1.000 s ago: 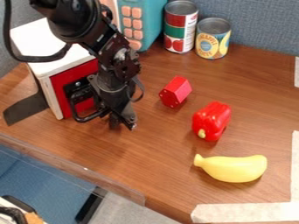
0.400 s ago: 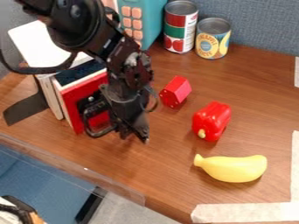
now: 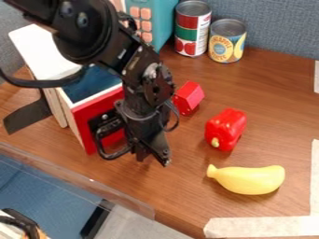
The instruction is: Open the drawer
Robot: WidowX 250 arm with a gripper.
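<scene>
Drawer (image 3: 83, 125) is partly out of the white box (image 3: 38, 50), left side of the table (image 3: 187, 175). Red front faces near-right, dark blue interior visible behind it. Black handle (image 3: 109, 157) on the front, bare loop showing left of the gripper (image 3: 154, 158).

Arm (image 3: 103, 35) comes in from the far left, over the box and drawer. Gripper points down, just in front of the drawer face, low over the table. Jaws: partly open, 2 tips a little apart, nothing seen between them. Can't tell if the gripper touches the handle.

Rest of the table:
- 1 red block (image 3: 190, 96), right of the arm, partly behind it.
- 1 red toy pepper (image 3: 226, 128), nearer and further right, stem end toward near-left.
- 1 yellow toy banana (image 3: 250, 180), near right, lying on its side, nearer than the pepper.
- 2 cans upright at the far side, near the grey partition (image 3: 280, 28): 1 with a red and green label (image 3: 192, 29), 1 with a yellow fruit label (image 3: 226, 42) to its right.
- 1 teal toy (image 3: 158, 17) with pink buttons, left of the cans.
- Pale tape (image 3: 265, 227) at the near right.
</scene>
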